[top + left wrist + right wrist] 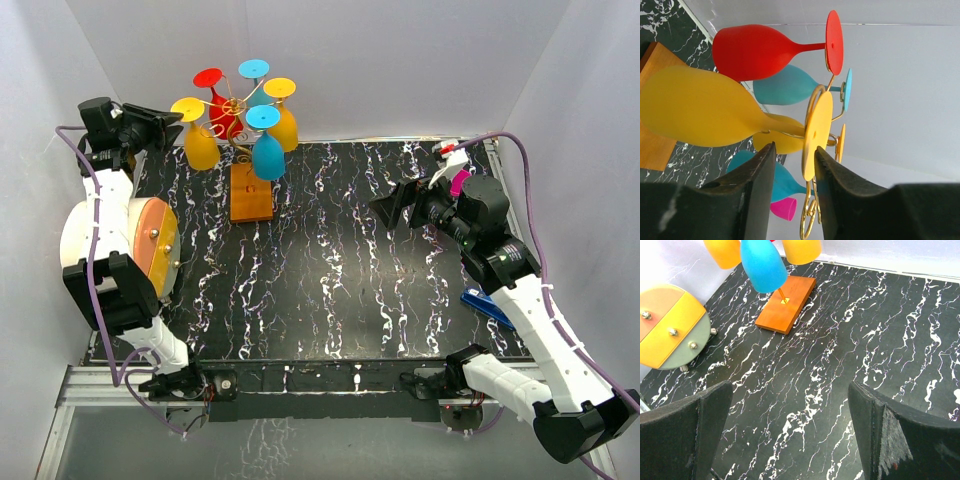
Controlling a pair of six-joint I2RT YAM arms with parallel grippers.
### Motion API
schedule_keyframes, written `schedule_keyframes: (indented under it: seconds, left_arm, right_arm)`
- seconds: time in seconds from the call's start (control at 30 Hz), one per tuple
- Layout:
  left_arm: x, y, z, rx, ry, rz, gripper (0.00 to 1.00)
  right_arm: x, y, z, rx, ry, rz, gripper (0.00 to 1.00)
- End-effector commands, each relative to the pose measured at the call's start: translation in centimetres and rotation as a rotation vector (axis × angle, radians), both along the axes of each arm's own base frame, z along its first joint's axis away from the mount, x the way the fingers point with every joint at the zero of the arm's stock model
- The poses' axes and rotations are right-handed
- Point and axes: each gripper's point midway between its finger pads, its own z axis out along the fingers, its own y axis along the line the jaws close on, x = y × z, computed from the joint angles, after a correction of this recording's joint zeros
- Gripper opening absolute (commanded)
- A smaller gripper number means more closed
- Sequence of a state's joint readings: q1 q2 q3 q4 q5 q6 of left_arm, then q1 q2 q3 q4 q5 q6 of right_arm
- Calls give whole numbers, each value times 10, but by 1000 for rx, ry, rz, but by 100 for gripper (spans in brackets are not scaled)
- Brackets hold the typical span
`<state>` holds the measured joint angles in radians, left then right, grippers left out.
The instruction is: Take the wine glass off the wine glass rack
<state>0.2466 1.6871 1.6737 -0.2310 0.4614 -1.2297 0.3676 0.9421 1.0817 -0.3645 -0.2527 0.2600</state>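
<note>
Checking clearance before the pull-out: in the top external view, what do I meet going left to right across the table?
left claw → yellow plastic wine glass hanging bowl-down → blue plastic wine glass hanging bowl-down → right claw → dark blue flat object at the table's right edge

I count one wine glass rack [251, 192], two yellow glasses [201, 147], two blue glasses [267, 157], one red glass [208, 77], and one blue object [487, 305] at the right edge of the bench [330, 290].
</note>
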Motion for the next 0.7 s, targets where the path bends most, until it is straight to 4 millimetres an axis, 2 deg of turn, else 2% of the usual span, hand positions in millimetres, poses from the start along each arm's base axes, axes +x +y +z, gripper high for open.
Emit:
schedule_keyframes:
  seconds: [0.0,0.3,0.67]
  left_arm:
    - [-2,-5,28,3,-75,-35,28]
    - [0,-7,35,-10,-98,-44,14]
    - [-2,-6,55,-6,-136,-34,5]
  right_arm:
    - [2,2,17,14,-60,4,98]
    - [2,2,18,17,-59,6,98]
    - [1,2,18,20,-62,4,98]
